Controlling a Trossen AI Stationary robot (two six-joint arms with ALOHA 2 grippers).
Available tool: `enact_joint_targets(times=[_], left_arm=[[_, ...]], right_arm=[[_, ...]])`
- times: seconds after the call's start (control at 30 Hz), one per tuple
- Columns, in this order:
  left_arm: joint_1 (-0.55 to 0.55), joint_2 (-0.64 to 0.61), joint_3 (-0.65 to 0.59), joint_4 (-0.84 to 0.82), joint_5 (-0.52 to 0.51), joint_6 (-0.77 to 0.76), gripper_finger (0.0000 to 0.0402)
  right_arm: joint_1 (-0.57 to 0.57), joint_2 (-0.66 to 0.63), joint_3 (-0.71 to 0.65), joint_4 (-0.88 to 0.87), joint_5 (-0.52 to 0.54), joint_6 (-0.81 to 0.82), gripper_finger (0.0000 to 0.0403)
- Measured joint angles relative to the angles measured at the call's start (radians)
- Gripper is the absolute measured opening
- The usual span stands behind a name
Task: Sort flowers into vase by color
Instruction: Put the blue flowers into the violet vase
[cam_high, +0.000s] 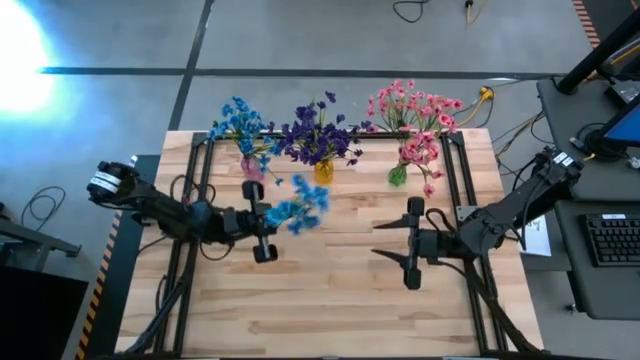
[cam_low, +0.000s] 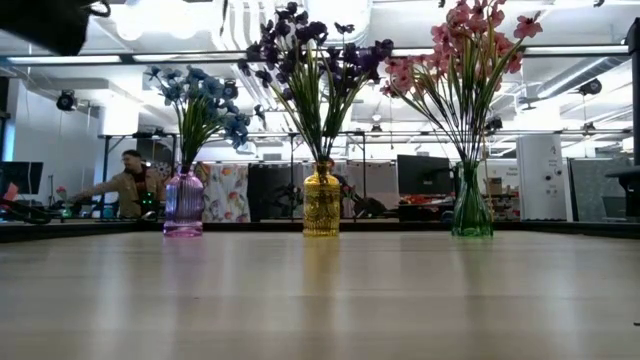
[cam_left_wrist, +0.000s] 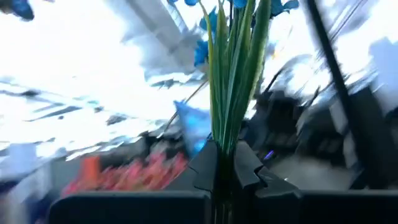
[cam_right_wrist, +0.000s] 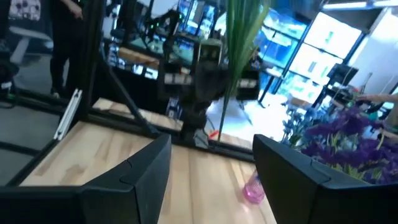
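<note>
green stems of a blue flower sprig stand clamped between the closed fingers of the left gripper, blossoms above the table near the pink vase. right gripper hovers apart, fingers spread, empty.

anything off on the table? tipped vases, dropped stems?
Nothing stands out. The pink glass vase, yellow glass vase and green glass vase stand upright, colours sorted. The left end effector grips a blue flower sprig.
</note>
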Motion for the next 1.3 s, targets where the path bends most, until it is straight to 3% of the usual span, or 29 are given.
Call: enact_joint_targets(times=[0.07, 0.2, 0.4, 0.57, 1.07, 1.3], left_arm=[[0.026, 0.007, 0.037, 0.0, 0.06, -0.059, 0.0], [0.045, 0.053, 0.113, -0.001, 0.065, -0.136, 0.0], [0.043, 0.151, 0.191, -0.001, 0.068, -0.135, 0.0], [0.043, 0.216, 0.226, 0.003, 0.066, -0.123, 0.0], [0.044, 0.249, 0.219, 0.077, 0.065, -0.1, 0.0], [0.039, 0.277, 0.197, 0.073, 0.065, -0.101, 0.0]], right_arm=[[-0.003, 0.0, 0.003, -0.026, -0.001, 0.013, 0.0219], [-0.005, 0.001, -0.009, -0.018, -0.001, 0.038, 0.0219], [-0.007, 0.028, -0.012, -0.008, -0.004, 0.048, 0.0219], [-0.034, 0.095, -0.012, 0.113, -0.004, -0.012, 0.0219], [-0.128, 0.272, 0.035, 0.167, -0.077, 0.044, 0.0219], [-0.145, 0.288, 0.073, 0.178, -0.084, 0.104, 0.0219]])
